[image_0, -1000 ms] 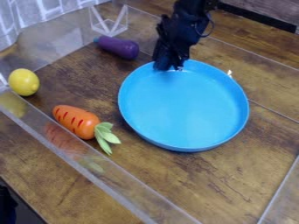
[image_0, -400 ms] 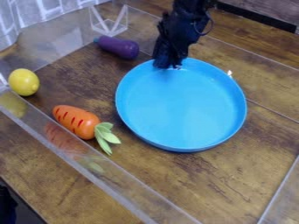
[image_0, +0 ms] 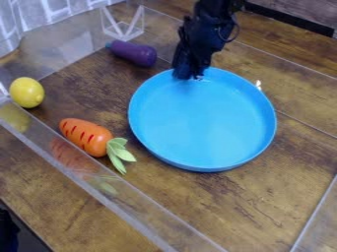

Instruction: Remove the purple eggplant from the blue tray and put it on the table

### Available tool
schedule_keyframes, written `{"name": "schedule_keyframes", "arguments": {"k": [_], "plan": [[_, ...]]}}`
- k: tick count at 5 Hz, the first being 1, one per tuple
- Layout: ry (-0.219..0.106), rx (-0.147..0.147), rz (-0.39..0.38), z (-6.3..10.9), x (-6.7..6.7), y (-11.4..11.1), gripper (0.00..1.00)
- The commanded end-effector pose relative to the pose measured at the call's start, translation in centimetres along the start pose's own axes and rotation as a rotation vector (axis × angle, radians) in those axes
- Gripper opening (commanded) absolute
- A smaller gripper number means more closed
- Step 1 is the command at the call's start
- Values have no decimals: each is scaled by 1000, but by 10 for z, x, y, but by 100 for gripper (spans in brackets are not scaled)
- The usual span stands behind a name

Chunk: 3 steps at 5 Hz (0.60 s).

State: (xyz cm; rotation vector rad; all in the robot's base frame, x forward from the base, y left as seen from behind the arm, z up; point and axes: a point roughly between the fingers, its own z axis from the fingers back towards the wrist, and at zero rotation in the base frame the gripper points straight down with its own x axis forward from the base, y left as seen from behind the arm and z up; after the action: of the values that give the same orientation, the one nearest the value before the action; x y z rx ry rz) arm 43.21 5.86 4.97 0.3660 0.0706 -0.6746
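The purple eggplant (image_0: 132, 52) lies on the table (image_0: 270, 212), just outside the blue tray's far-left rim. The blue tray (image_0: 198, 128) sits in the middle and holds nothing. My black gripper (image_0: 188, 73) points steeply down at the tray's far rim, a short way right of the eggplant. Its fingers are shut and their tips meet the rim. Whether the rim is pinched between them is hidden.
An orange carrot (image_0: 86, 135) with green leaves lies left of the tray. A yellow lemon (image_0: 27, 92) sits at the far left edge. Clear acrylic walls (image_0: 59, 44) run along the table's left and front sides.
The blue tray has slid slightly to the left. The gripper stays at its far rim, and the eggplant, carrot and lemon have not moved.
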Motion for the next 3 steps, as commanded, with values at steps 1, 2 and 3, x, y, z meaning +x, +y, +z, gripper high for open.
{"name": "schedule_keyframes", "arguments": {"k": [1,2,3], "plan": [[-89,74,-16,42,4,11,0],[-100,78,-38,44,7,8,0],[-111,82,-58,45,11,6,0]]}}
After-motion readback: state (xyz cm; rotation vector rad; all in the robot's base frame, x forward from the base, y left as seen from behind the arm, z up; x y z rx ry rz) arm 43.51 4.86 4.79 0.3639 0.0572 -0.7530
